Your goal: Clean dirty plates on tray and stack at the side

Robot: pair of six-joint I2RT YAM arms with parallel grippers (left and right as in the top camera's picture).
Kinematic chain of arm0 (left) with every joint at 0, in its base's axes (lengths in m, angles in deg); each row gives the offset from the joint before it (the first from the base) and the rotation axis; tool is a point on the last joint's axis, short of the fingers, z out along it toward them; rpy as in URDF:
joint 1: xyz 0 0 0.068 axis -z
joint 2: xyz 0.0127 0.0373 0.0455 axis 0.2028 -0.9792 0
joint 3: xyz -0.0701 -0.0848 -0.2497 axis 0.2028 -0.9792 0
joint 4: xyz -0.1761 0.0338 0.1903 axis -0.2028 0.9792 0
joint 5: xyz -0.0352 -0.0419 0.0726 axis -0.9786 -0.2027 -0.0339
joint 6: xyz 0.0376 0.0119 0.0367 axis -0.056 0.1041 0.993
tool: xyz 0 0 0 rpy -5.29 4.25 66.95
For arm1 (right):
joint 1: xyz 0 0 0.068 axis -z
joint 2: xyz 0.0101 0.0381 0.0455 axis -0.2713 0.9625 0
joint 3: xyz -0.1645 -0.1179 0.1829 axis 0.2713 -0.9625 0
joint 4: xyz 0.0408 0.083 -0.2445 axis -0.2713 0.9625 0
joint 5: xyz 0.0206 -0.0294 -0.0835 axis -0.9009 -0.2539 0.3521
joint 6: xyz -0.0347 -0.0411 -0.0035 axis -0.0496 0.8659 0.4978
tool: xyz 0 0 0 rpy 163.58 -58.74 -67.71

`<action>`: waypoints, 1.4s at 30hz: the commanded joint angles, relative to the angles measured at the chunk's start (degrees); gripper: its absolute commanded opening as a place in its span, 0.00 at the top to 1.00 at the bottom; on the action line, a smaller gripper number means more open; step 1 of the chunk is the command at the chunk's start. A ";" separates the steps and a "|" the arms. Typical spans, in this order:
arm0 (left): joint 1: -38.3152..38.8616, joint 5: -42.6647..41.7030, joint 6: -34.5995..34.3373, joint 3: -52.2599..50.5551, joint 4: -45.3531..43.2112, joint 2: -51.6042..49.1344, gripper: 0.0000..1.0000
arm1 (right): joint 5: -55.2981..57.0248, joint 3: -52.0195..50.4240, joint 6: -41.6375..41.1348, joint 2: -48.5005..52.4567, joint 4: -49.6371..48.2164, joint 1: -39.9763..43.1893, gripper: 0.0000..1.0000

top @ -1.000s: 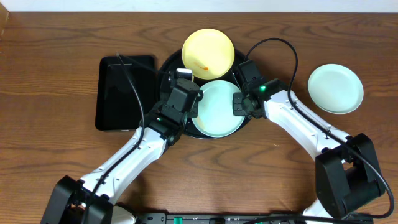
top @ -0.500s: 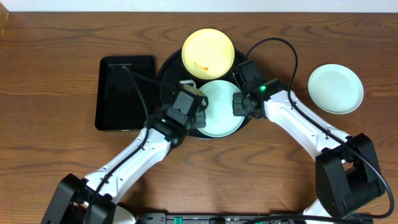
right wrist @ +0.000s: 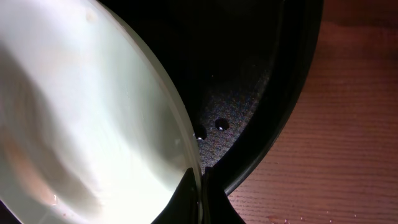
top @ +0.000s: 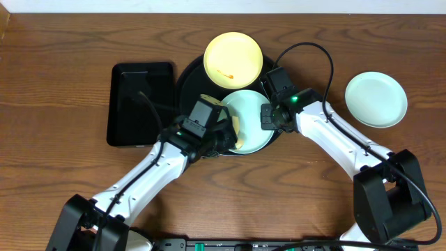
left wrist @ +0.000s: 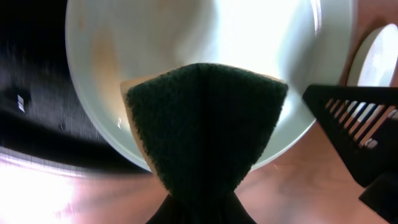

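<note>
A pale mint plate lies in the large round black tray. My right gripper is shut on its right rim; the wrist view shows the fingers pinching the rim of the plate. My left gripper is shut on a sponge, yellow with a dark green face, and presses it on the plate's left side. A pale yellow plate with an orange smear sits at the tray's far edge. A second mint plate lies on the table at the right.
A rectangular black tray lies left of the round tray. The round tray's dark wall and rim stand just behind my right fingers. Wooden table all round; cables trail from both arms.
My left gripper has moved right from the tray's left side onto the mint plate, bringing the sponge over it. The right gripper has kept its hold on the rim.
</note>
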 commanded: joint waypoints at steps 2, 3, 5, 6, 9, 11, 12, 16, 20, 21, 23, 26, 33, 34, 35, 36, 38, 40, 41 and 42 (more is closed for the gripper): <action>-1.09 -7.80 -9.29 -0.39 2.12 -0.68 0.93 | -0.04 -0.28 0.81 0.42 0.02 -0.22 0.99; -1.09 -7.78 -9.57 -0.44 2.12 -0.68 0.93 | -0.04 -0.28 0.81 0.42 0.02 -0.22 0.99; -1.09 -8.04 -12.46 -0.76 2.08 -0.74 0.93 | -0.04 -0.28 0.81 0.42 0.02 -0.22 0.99; -1.09 -8.22 -14.58 -0.96 2.05 -0.74 0.93 | -0.04 -0.28 0.81 0.42 0.02 -0.22 0.99; -1.09 -8.17 -19.89 -1.44 1.62 -0.81 0.93 | -0.04 -0.28 0.81 0.42 0.02 -0.22 0.99; -1.09 -8.17 -21.46 -1.44 1.66 -0.98 0.93 | -0.04 -0.28 0.81 0.42 0.02 -0.24 0.99; -1.05 -8.17 -21.92 -1.44 1.66 -1.20 0.93 | -0.04 -0.28 0.81 0.42 0.02 -0.22 0.99; -0.96 -9.86 -24.59 -1.49 1.25 -2.80 0.92 | -0.04 -0.28 0.81 0.42 0.02 -0.22 0.99; -0.28 -13.73 -25.53 -1.49 -3.89 -6.40 0.92 | -0.07 -0.28 0.81 0.42 0.00 -0.22 0.99; -0.17 -14.01 -25.53 -1.49 -5.18 -7.41 0.93 | -0.07 -0.28 0.81 0.42 0.00 -0.24 0.99; -0.46 -13.81 -25.57 -1.49 -6.38 -9.62 0.93 | -0.04 -0.28 0.83 0.42 0.02 -0.22 0.99; -1.64 -14.40 -25.94 -1.49 -6.38 -11.28 0.92 | -0.04 -0.28 0.83 0.42 0.04 -0.22 0.99; -4.63 -13.49 -24.02 -1.49 -7.89 -11.45 0.93 | -0.04 -0.28 0.83 0.42 0.02 -0.22 0.99; -4.96 -13.27 -23.65 -1.49 -7.87 -11.47 0.92 | -0.04 -0.28 0.83 0.42 0.02 -0.24 0.99; -5.25 -13.05 -23.04 -1.49 -7.89 -11.52 0.93 | -0.04 -0.28 0.83 0.42 0.02 -0.22 0.99; -5.42 -12.87 -22.49 -1.49 -8.07 -11.58 0.92 | -0.04 -0.28 0.83 0.42 0.04 -0.22 0.99; -5.62 -12.87 -22.01 -1.49 -8.15 -11.91 0.92 | -0.04 -0.28 0.83 0.42 0.04 -0.22 0.99; -5.62 -13.09 -21.99 -1.49 -8.74 -12.33 0.93 | -0.04 -0.28 0.83 0.42 0.04 -0.22 0.99; -5.62 -13.49 -22.01 -1.49 -9.31 -12.61 0.93 | -0.04 -0.28 0.83 0.42 0.04 -0.22 0.99; -5.62 -14.01 -22.01 -1.49 -10.14 -12.90 0.92 | -0.04 -0.28 0.83 0.42 0.04 -0.22 0.99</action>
